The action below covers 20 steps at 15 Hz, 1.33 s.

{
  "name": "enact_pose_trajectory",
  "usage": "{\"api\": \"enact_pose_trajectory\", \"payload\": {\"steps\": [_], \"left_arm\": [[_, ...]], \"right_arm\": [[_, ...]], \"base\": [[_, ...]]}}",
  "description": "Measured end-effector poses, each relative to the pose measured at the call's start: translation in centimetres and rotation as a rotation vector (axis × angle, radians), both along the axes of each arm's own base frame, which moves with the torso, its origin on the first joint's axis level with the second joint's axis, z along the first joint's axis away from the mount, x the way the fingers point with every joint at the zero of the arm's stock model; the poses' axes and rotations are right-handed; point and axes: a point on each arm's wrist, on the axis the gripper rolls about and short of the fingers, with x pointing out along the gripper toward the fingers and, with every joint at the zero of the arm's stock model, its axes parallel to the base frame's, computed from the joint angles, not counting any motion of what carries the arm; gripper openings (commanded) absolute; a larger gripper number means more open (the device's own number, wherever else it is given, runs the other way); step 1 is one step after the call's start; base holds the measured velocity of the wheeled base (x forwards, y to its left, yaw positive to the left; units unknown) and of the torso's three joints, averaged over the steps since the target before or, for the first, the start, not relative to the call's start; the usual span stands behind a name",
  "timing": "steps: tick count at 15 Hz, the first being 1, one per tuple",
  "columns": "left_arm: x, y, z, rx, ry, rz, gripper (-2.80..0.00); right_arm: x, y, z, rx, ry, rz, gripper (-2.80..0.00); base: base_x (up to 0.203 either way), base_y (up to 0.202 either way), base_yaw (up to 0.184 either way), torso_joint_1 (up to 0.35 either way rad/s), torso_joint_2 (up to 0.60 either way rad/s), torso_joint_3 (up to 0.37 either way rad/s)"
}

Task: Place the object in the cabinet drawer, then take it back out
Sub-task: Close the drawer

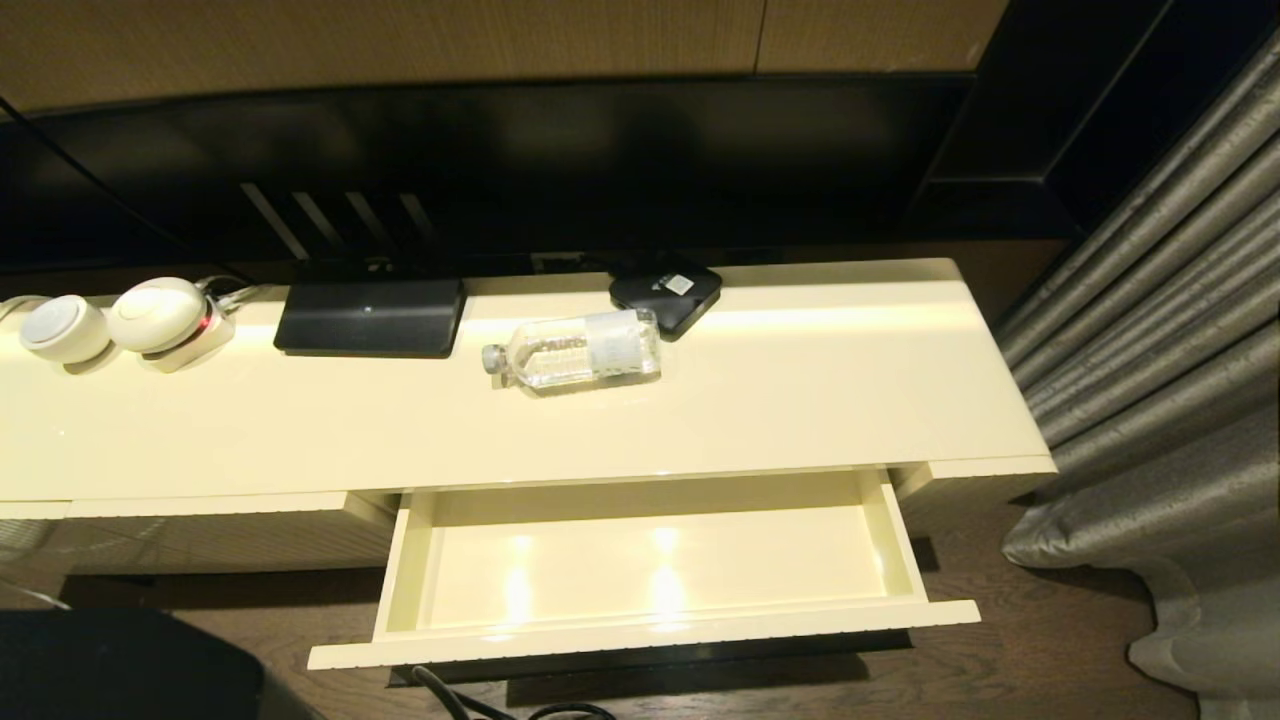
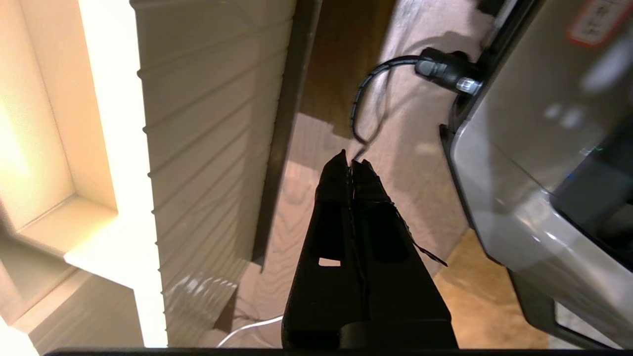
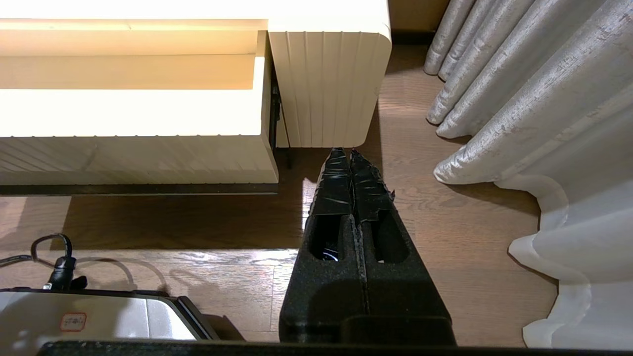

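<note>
The object, a small clear water bottle (image 1: 575,350) with a whitish label, lies on its side on the cream cabinet top (image 1: 800,400), cap pointing left. Below it the cabinet drawer (image 1: 880,540) stands pulled out, and its glossy inside holds nothing. Only my left arm shows in the head view. My left gripper (image 2: 350,160) is shut with nothing in it, low over the wood floor beside the drawer's ribbed front (image 2: 207,123). My right gripper (image 3: 350,153) is shut and empty too, parked above the floor off the cabinet's right end (image 3: 329,89).
On the cabinet top sit a flat black device (image 1: 370,315), a black square box (image 1: 665,290) just behind the bottle, and two white round gadgets (image 1: 120,320). Grey curtains (image 1: 1150,350) hang at the right. A black cable (image 2: 366,94) and my grey base (image 2: 534,173) lie near the left gripper.
</note>
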Motion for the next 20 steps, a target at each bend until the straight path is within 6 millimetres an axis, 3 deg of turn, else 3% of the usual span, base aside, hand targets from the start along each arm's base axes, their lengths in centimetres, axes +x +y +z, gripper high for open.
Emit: {"api": "enact_pose_trajectory", "payload": {"steps": [7,20], "left_arm": [[2.3,-0.6,0.0,-0.029,-0.061,0.08,-2.8],[8.4,-1.1,0.0,-0.13,-0.118,0.248,-2.8]], "right_arm": [[0.0,0.0,0.0,0.0,0.0,0.0,-2.8],[0.0,0.0,0.0,0.0,0.0,0.0,-2.8]], "base": [[0.0,0.0,0.0,0.0,0.0,0.0],[0.0,0.0,0.0,0.0,0.0,0.0]]}}
